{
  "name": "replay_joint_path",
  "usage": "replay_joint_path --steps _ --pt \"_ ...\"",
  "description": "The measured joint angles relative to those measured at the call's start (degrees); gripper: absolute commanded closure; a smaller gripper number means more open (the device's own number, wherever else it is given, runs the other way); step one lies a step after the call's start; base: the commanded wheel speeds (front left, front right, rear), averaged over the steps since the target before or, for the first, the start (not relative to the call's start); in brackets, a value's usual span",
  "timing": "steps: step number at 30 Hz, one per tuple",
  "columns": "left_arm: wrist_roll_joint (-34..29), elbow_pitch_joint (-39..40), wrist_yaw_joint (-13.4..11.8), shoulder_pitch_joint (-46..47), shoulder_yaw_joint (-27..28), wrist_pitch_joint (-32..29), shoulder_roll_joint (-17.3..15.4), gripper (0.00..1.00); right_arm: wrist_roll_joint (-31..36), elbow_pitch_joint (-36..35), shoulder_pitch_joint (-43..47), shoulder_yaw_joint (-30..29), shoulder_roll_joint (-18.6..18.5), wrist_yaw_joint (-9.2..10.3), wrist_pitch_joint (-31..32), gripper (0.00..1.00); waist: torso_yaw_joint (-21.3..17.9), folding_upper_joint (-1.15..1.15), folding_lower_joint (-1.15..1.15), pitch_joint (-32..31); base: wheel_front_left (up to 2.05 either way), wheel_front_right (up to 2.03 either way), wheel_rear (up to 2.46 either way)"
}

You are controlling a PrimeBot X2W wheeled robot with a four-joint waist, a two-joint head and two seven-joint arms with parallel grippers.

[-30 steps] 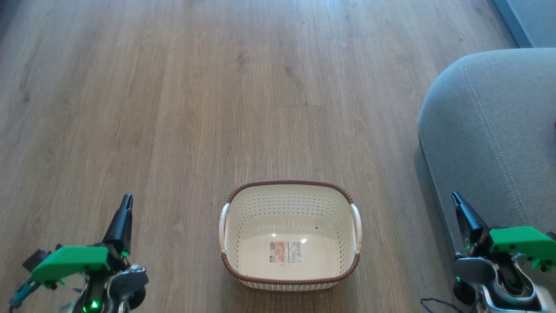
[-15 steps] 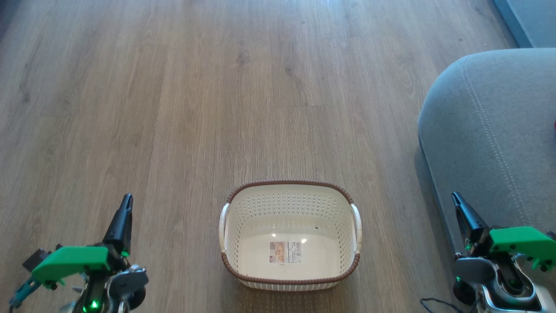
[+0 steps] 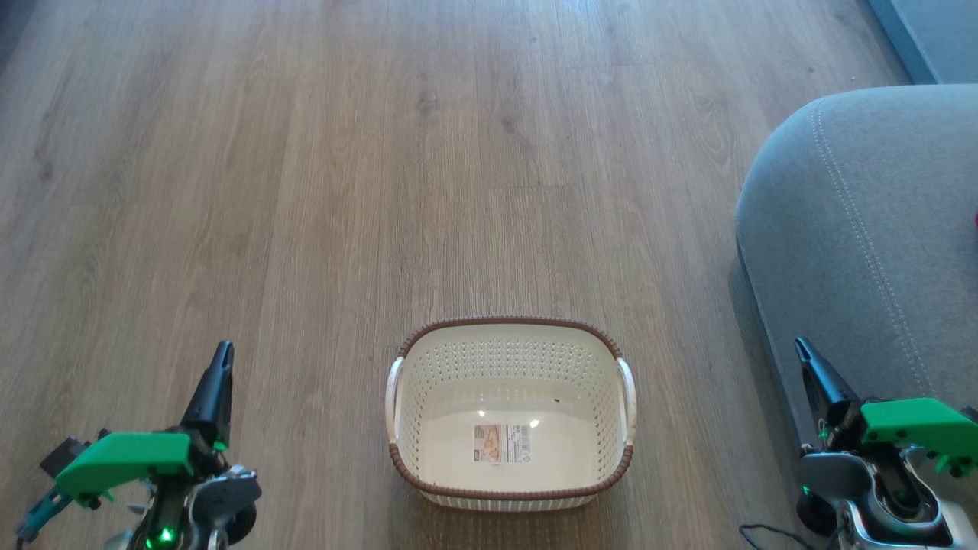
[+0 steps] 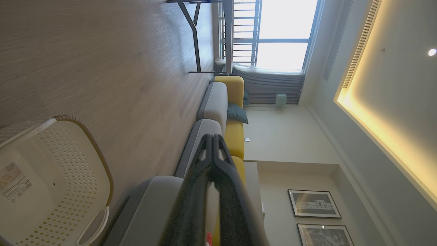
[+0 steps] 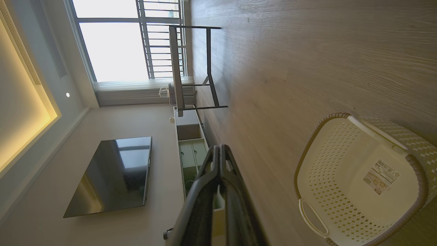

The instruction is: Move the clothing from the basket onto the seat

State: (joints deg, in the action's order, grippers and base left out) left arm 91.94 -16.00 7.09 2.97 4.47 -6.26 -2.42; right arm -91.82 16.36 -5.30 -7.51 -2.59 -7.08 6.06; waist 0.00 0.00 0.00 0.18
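Low on the left, the left jaws sit pressed together, holding nothing, and the basket [image 3: 510, 321] on the floor [image 3: 306, 191] is empty. Right jaws are closed too, near the seat [image 3: 856, 229], where a red sliver, likely the clothing [image 3: 976, 220], peeks at the edge. Seems done: best keep both arms clear.

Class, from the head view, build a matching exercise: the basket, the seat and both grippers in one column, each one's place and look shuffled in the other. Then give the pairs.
1. basket
2. seat
3. left gripper
4. right gripper

a. lower right, shut
b. right edge, grey
c. bottom centre, cream with a brown rim
d. lower left, shut

Pairs: 1-c, 2-b, 3-d, 4-a
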Motion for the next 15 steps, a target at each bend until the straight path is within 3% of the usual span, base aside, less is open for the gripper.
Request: replay_joint_path --steps 15 --pt "0.0 0.0 0.0 0.0 0.0 0.0 0.0 1.0 0.0 0.0 0.0 0.0 0.0 -0.01 0.0 1.0 0.0 0.0 0.0 0.0 0.0 0.0 0.0"
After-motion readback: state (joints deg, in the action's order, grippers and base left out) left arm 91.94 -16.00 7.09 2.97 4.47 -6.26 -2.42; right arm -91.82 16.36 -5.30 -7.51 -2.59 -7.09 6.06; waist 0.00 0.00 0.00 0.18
